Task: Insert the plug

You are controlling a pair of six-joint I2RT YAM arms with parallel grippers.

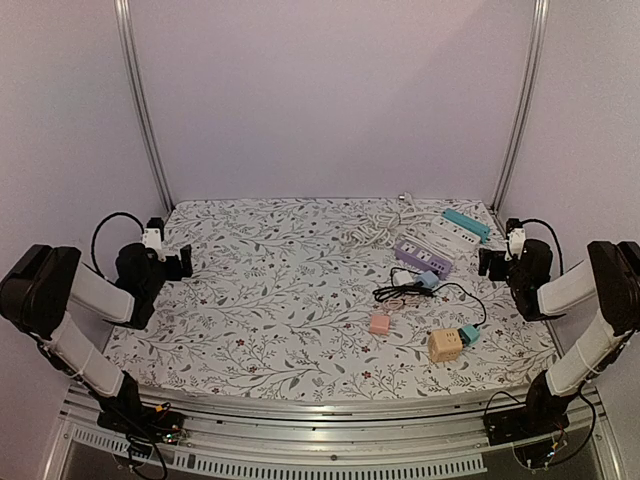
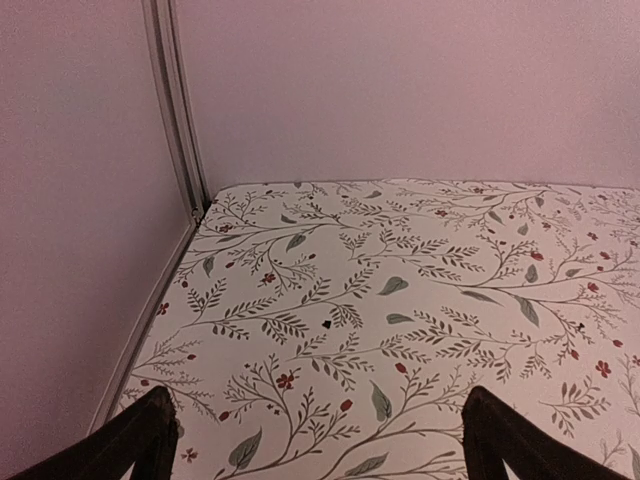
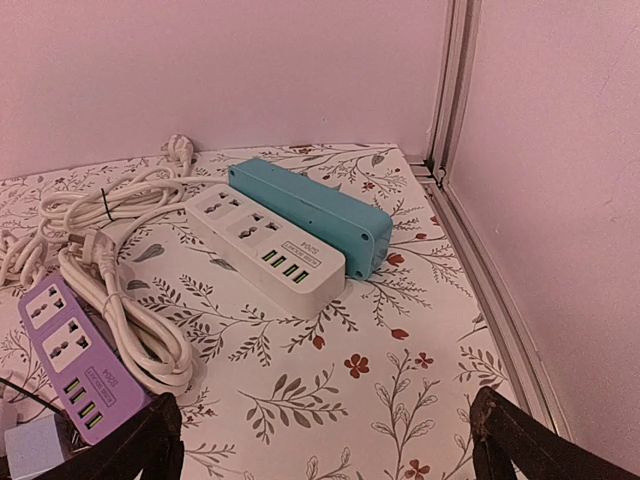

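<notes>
Floral-patterned worktop (image 1: 270,300) carries the light-blue plug on black cable (image 1: 428,279), lying just beside the purple rectangular power strip (image 1: 423,258), not inserted. Left hand (image 1: 183,262) and right hand (image 1: 487,263) are both released, fingers spread, grasping nothing, at opposite worktop edges.

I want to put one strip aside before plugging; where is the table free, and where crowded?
The whole left half of the mat is bare, from the left gripper across to the pink cube. A small patch lies before the white strip, toward the right gripper. Crowded: the right rear, with purple strip, teal strip and coiled white cable.
</notes>
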